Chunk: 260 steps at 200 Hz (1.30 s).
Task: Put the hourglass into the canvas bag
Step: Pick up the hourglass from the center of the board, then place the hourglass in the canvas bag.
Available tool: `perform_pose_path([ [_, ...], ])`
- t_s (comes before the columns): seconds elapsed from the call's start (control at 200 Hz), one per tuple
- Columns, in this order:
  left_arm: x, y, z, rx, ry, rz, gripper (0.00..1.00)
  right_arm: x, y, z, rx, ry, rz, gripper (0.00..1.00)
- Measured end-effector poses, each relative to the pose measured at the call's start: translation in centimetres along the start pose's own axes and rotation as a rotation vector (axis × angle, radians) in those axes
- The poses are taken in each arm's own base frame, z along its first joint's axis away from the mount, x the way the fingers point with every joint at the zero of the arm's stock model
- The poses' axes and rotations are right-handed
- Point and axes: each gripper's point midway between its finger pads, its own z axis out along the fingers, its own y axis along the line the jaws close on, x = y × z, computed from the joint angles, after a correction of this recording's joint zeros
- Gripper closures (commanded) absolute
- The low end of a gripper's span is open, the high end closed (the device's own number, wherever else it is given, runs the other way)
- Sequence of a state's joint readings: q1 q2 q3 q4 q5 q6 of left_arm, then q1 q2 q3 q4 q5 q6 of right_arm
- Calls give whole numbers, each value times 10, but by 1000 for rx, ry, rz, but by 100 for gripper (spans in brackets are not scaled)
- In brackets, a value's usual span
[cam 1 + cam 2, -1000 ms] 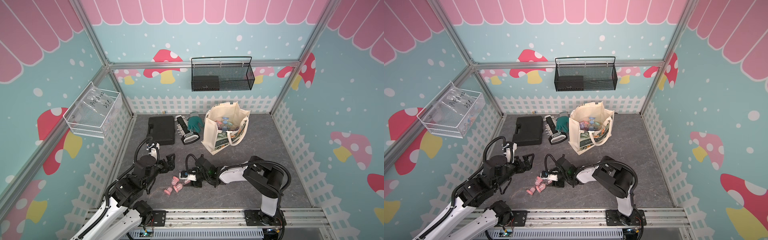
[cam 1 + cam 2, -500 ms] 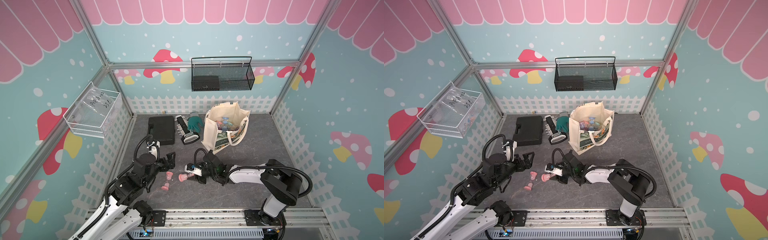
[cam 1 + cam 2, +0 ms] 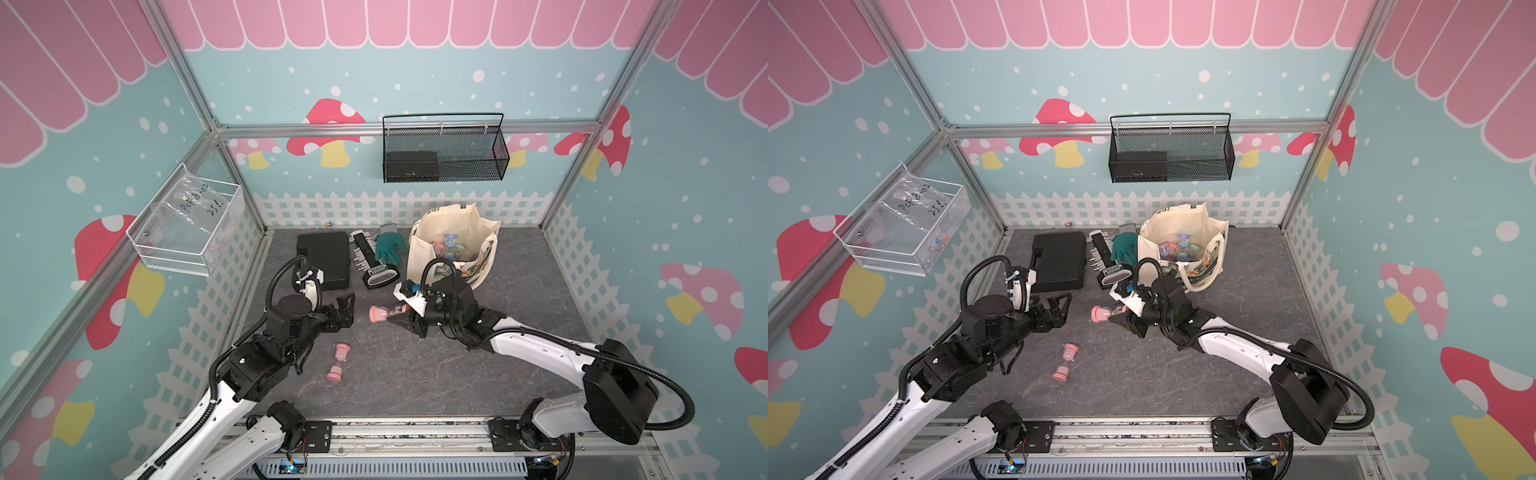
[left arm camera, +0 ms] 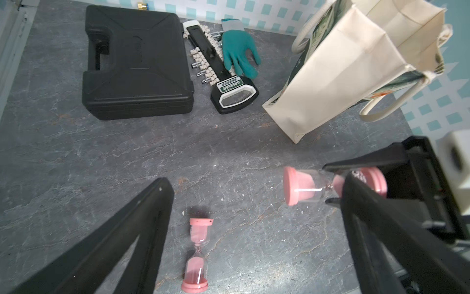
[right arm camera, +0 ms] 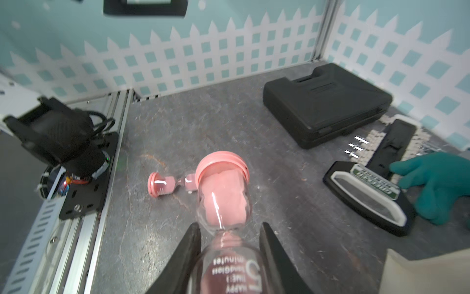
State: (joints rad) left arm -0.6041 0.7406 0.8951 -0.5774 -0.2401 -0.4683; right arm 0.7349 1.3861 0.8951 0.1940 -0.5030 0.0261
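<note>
A pink hourglass [image 3: 383,312] [image 5: 221,193] hangs on its side above the floor, with my right gripper [image 3: 405,311] [image 5: 229,226] shut on its glass near the waist. It also shows in the left wrist view as the held hourglass [image 4: 304,187]. A second pink hourglass [image 3: 337,362] [image 4: 197,254] lies on the floor, below my left gripper [image 3: 347,309] [image 4: 254,179], which is open and holds nothing. The cream canvas bag [image 3: 432,253] [image 4: 343,71] stands open behind the right gripper, with several coloured hourglasses [image 3: 451,245] inside.
A black case [image 3: 324,259], a socket rail [image 3: 370,262] and a green glove [image 3: 390,247] lie left of the bag at the back. A black wire basket [image 3: 442,153] hangs on the back wall, and a clear bin [image 3: 187,232] on the left wall.
My right gripper has shut on one pink hourglass, lifted it off the floor and carried it toward the bag. The other hourglass stays on the floor. The left arm barely moved.
</note>
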Motion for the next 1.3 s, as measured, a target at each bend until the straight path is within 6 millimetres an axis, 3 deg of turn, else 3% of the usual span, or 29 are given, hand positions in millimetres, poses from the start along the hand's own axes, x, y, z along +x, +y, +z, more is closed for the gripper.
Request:
perform_pose_path([
  [0.16, -8, -13, 10, 33, 4, 13, 1, -56, -30, -29, 107, -63, 39, 65],
  [0.305, -12, -25, 19, 68, 11, 25, 0, -92, -61, -56, 215, -99, 79, 65],
  [0.44, -16, -37, 26, 113, 17, 28, 1, -109, -95, -84, 332, -116, 121, 65],
  [0.645, -21, -56, 36, 185, 16, 40, 1, -117, -137, -121, 491, -114, 172, 64],
  [0.775, -21, -64, 43, 220, 24, 42, 1, -111, -166, -137, 592, -92, 202, 64],
  [0.88, -17, -71, 51, 243, 39, 43, 1, -94, -189, -139, 653, -48, 237, 64],
  [1.096, -6, -80, 71, 270, 88, 48, 1, -44, -225, -115, 709, 100, 305, 64],
  [1.301, 2, -91, 84, 299, 117, 48, 1, -14, -251, -96, 740, 195, 330, 64],
])
